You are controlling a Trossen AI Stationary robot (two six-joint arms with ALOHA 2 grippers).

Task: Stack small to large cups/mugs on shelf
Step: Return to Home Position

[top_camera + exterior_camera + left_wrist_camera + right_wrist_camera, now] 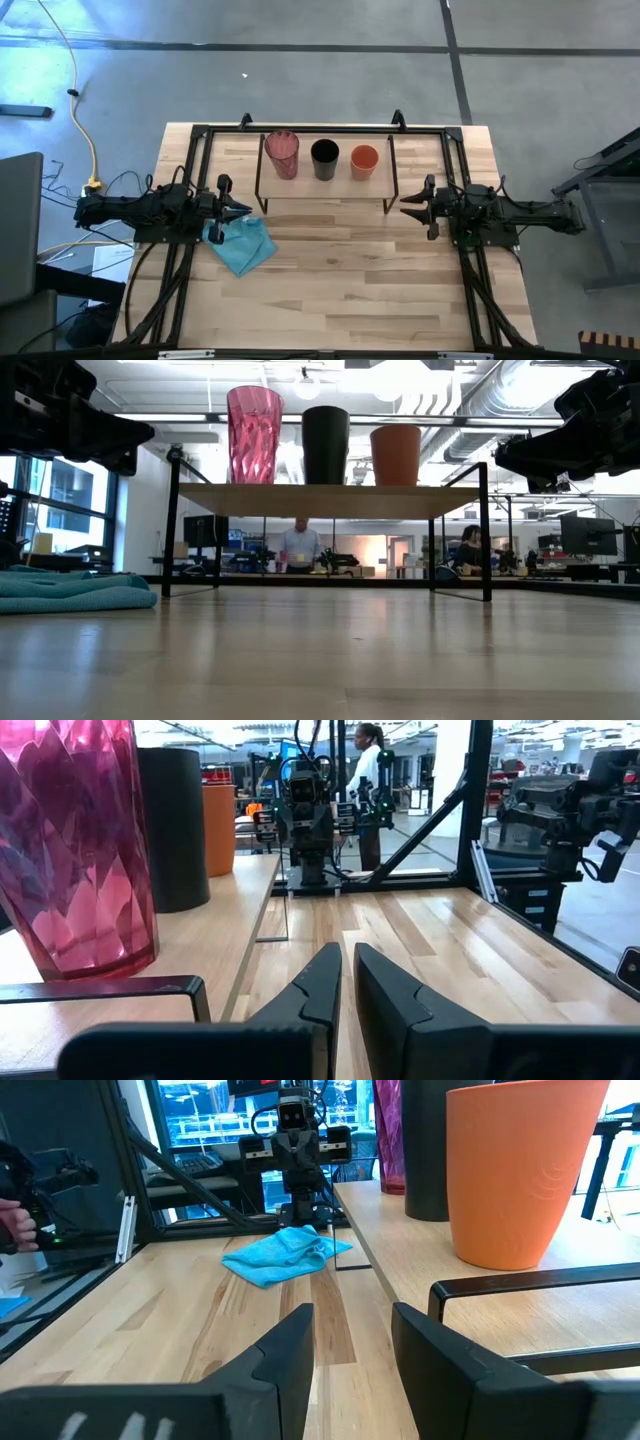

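Three cups stand in a row on the shelf [325, 190], whose light wood top [330, 500] rests on thin black legs: a tall pink tumbler [283, 153] [75, 840], a black cup [325, 158] [325, 445] and a short orange cup [364, 161] [520, 1170]. Each rests upright on its base, apart from the others. My left gripper [247, 210] [345, 960] hovers shut off the shelf's left end, near the tumbler. My right gripper [403, 209] [352, 1325] hovers off the shelf's right end, near the orange cup, with its fingers open. Neither touches anything.
A crumpled teal cloth [240, 243] [285, 1252] lies on the table under and in front of my left gripper. The black table frame [320, 130] runs behind the shelf. Bare wood spreads toward the near edge [330, 300]. People show in the room beyond.
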